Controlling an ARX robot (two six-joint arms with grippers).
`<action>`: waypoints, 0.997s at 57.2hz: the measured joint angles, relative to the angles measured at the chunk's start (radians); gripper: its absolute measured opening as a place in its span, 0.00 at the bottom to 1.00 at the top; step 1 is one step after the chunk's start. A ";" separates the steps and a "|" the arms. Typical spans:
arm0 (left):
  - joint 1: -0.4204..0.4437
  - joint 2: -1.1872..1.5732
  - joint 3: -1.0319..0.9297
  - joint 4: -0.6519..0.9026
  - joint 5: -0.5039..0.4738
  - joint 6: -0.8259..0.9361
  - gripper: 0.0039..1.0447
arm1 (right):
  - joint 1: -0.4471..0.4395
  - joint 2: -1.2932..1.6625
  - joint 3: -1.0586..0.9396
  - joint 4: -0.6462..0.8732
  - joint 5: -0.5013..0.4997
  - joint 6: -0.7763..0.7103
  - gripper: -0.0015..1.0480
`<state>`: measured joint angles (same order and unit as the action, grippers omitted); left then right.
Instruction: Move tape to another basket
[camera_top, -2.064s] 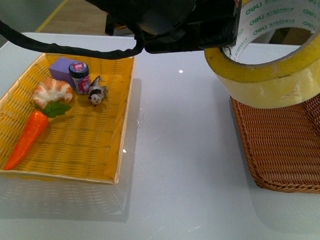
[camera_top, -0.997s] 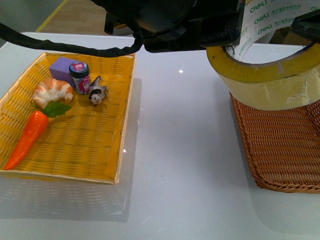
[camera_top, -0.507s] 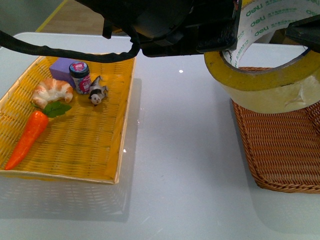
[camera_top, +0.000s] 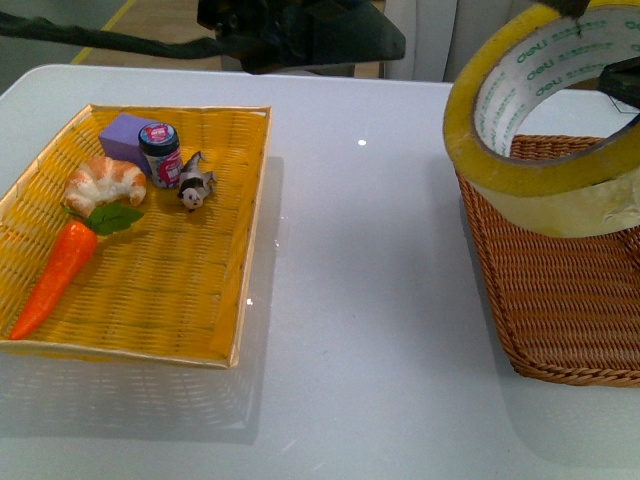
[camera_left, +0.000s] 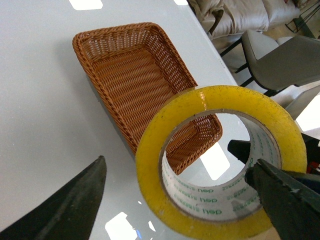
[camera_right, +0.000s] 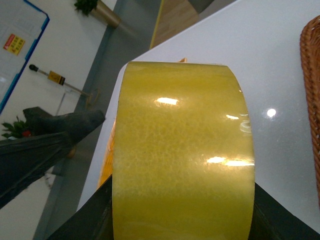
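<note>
Above woven brown basket (camera_top: 560, 320), glossy yellowish tape roll (camera_top: 545, 195), clenched by right claw (camera_right: 182, 200) (left claw (camera_left: 177, 170) agape).

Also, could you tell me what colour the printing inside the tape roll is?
Green, on white, inside the tape; the front view shows it best.

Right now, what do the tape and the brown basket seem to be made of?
Tape: glossy, translucent yellowish plastic film, judging by its highlights, on a white green-printed core, probably cardboard. Basket: brown woven wicker or rattan, matte, strands and braided rim visible.
</note>
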<state>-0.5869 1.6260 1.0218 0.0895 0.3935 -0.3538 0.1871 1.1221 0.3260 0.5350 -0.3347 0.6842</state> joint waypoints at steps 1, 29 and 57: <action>0.006 -0.011 -0.007 0.005 0.000 0.000 0.93 | -0.010 -0.002 0.000 0.000 -0.003 0.002 0.44; 0.101 -0.334 -0.352 0.499 -0.658 0.227 0.70 | -0.112 -0.051 -0.014 -0.026 -0.040 -0.002 0.44; 0.388 -0.751 -0.838 0.597 -0.584 0.343 0.01 | -0.333 0.242 0.045 0.146 -0.090 -0.030 0.44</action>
<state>-0.1986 0.8753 0.1833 0.6868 -0.1902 -0.0113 -0.1455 1.3643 0.3714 0.6815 -0.4248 0.6540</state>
